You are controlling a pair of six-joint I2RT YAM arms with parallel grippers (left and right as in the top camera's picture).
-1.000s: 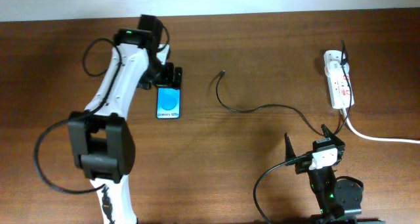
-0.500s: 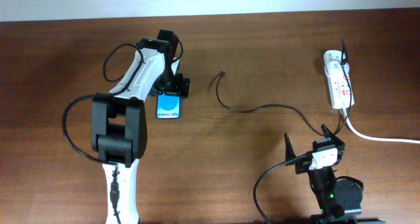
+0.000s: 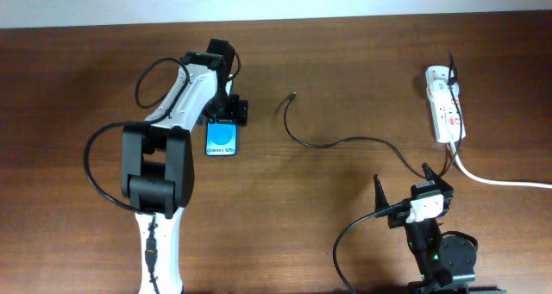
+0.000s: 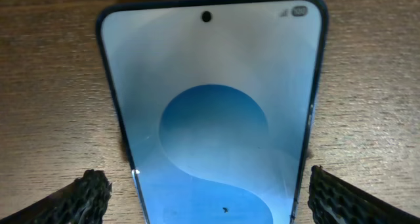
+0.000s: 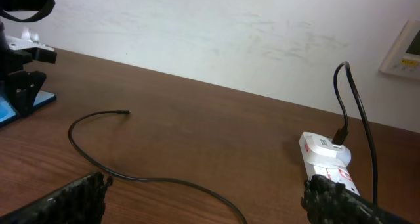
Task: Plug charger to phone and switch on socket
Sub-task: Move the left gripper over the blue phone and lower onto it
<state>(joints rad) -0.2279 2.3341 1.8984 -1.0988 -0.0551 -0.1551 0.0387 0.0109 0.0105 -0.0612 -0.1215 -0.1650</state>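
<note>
The phone (image 3: 222,139) lies flat on the table with its blue screen lit; it fills the left wrist view (image 4: 213,112). My left gripper (image 3: 227,113) is open around the phone's middle, one finger on each side of it (image 4: 210,198), not touching its edges. The charger cable (image 3: 345,140) lies loose across the table; its plug tip (image 3: 294,96) is right of the phone and apart from it, and shows in the right wrist view (image 5: 126,112). Its other end is plugged into the socket (image 3: 444,104) (image 5: 328,161). My right gripper (image 3: 405,190) (image 5: 203,201) is open and empty near the front edge.
The socket's thick white cord (image 3: 500,180) runs off the right edge. A pale wall (image 5: 216,27) stands behind the table's far edge. The left arm's black cables (image 3: 95,165) loop beside its forearm and elbow.
The left arm swung right and its gripper came down over the phone's middle, straddling it. Over the last half second it barely moved. The right arm and the cable have not moved.
</note>
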